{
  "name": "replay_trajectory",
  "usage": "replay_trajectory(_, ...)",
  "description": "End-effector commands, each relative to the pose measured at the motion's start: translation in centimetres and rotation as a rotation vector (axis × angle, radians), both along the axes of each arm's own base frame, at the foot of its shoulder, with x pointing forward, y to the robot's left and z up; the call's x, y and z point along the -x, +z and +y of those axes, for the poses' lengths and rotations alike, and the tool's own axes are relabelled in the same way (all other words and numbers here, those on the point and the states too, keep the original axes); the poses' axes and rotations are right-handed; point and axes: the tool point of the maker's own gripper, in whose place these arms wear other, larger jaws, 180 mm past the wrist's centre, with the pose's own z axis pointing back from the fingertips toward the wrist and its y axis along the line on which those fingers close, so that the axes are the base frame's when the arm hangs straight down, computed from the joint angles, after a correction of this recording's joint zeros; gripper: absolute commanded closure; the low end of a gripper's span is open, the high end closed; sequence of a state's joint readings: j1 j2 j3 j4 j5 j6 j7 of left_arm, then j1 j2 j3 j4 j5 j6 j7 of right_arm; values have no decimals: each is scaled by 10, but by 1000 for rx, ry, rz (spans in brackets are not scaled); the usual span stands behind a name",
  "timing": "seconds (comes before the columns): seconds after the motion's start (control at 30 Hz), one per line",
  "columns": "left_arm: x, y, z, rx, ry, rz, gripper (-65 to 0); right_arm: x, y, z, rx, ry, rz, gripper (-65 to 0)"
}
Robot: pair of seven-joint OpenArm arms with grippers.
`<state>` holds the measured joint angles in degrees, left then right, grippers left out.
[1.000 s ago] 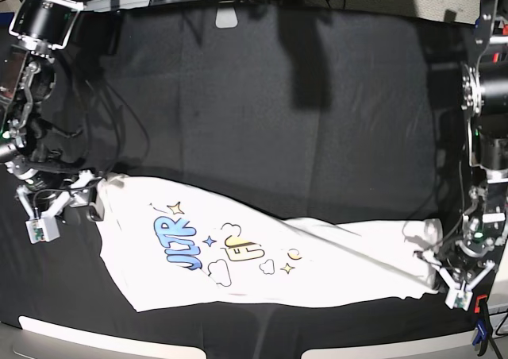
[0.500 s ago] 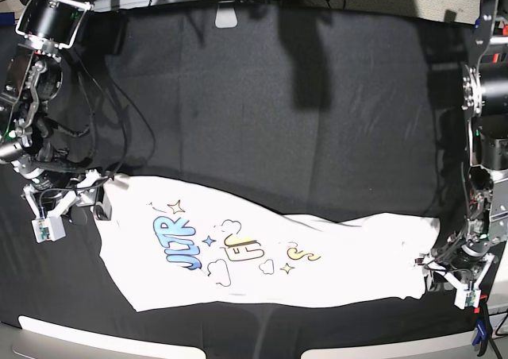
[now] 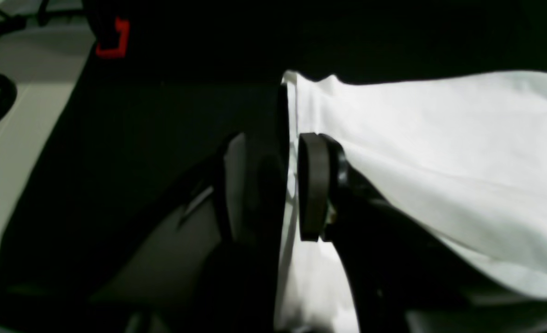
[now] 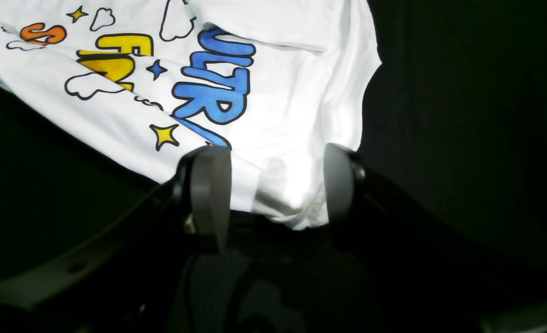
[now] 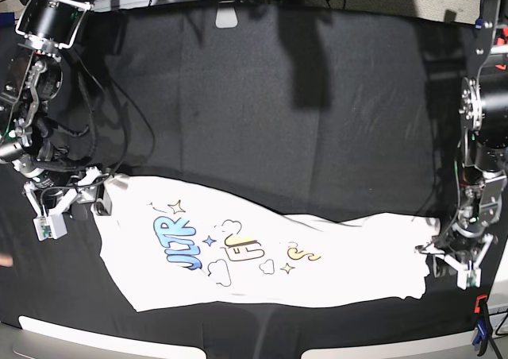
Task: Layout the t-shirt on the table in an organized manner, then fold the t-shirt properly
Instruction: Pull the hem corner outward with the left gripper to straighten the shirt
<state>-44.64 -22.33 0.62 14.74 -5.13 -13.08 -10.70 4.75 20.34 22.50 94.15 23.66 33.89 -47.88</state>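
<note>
We are spreading the white printed cotton t-shirt (image 5: pixel 262 256) on the black cloth surface (image 5: pixel 278 97). Our left tool (image 3: pixel 294 185) sits part open around its hem; our right tool (image 4: pixel 266 194) gapes wide around a corner. Next, tug outward.

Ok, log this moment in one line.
shirt: spread print-up on table | left gripper: hem between jaws, grip unclear | right gripper: open over shirt edge
</note>
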Motion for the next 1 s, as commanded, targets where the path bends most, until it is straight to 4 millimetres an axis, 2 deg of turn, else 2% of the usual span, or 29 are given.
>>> replay_trajectory(0.0, -10, 17, 0, 7, 3, -44, -170, -8, 20, -2, 8, 7, -61, -294)
replay_trajectory(0.13, 3, -19, -19, -11, -47, 80, -170, -8, 20, -2, 5, 8, -64, -294)
replay_trajectory(0.33, 14, -42, -22, -6, -49, 223, -154, -8, 20, -2, 5, 8, -64, -294)
replay_trajectory(0.37, 16, -45, -22, -5, -48, 237, -118, -8, 20, -2, 5, 9, -65, -294)
replay_trajectory(0.43, 18, -47, -22, -2, -47, 254, 0, -8, 21, -2, 4, 9, -68, -294)
replay_trajectory(0.57, 23, -50, -20, 108, -38, 284, 0, -8, 21, -2, 4, 9, -68, -294)
replay_trajectory(0.67, 33, -46, -28, 207, -146, 263, 0, -8, 21, -1, 2, 10, -68, -294)
replay_trajectory(0.8, 68, -43, -29, 281, -277, 214, 0, -8, 21, -1, 2, 10, -67, -294)
replay_trajectory(0.97, 125, -46, -15, 241, -317, 171, 0, -8, 20, -1, 3, 10, -64, -294)
